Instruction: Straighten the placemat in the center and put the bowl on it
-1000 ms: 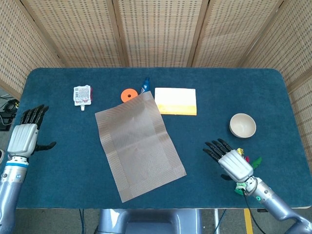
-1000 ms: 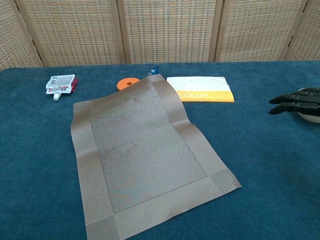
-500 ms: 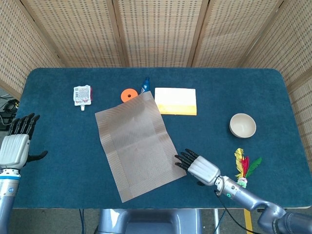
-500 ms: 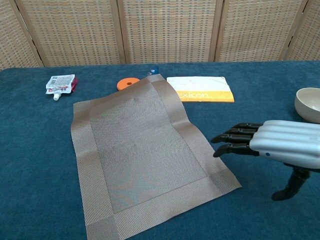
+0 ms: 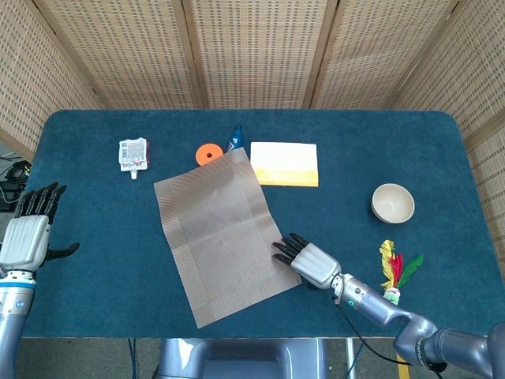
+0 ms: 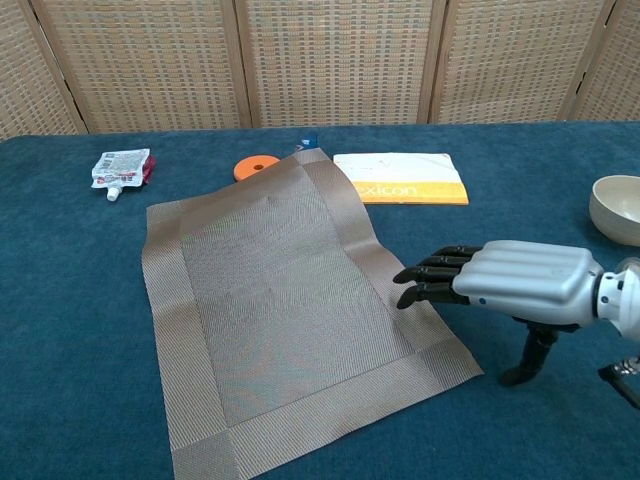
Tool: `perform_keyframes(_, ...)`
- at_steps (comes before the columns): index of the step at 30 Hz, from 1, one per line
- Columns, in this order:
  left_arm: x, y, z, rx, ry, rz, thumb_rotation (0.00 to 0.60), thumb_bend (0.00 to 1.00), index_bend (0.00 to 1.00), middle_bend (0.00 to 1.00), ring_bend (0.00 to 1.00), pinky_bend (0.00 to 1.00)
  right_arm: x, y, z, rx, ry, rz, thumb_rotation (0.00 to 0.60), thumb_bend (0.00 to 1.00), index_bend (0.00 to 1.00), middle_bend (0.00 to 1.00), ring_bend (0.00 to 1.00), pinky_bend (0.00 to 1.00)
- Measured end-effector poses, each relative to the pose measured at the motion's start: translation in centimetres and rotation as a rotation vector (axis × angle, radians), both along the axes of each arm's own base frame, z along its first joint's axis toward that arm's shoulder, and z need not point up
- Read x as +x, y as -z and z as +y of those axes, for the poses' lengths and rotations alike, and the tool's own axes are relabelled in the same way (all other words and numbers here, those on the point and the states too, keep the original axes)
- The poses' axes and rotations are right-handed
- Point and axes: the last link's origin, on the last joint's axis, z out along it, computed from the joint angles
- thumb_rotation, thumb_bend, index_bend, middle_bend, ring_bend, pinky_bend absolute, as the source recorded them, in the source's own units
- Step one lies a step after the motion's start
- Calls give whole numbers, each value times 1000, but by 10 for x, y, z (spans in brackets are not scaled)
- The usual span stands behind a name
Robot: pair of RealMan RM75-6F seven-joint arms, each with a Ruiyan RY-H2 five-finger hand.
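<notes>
The right hand had its fingers stretched flat, holding nothing, tips over the crooked placemat's right edge. Straightening was underway; next it likely needed pressing down and turning. The bowl waited well apart.

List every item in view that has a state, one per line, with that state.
placemat: rippled on the table, skewed, not yet straightened
bowl: upright, empty, on the bare table, off the placemat
right hand: fingers extended over the placemat's right edge, holding nothing
left hand: open, at the table's left edge, holding nothing
pouch: lying flat
booklet: closed, lying flat
orange disc: lying flat beside the placemat's top corner
</notes>
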Motion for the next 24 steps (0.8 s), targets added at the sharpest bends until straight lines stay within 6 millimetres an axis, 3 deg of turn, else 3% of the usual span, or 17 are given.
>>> perform_keyframes(12,1,1,-1,-9,3,-5,600,0,0,0,0,0,24,15,-10,-13,-7,-64,600,37,181,0,0,0)
perform_keyframes(18,0,1,-1,-13,1,-5,600,0,0,0,0,0,32,18,-11,-6,-9,-81,600,303,221,0,0,0)
perform_keyframes(24,0,0,-1,-16,1,-6,600,0,0,0,0,0,32,19,-7,8,-12,-85,600,577,410,0,0,0)
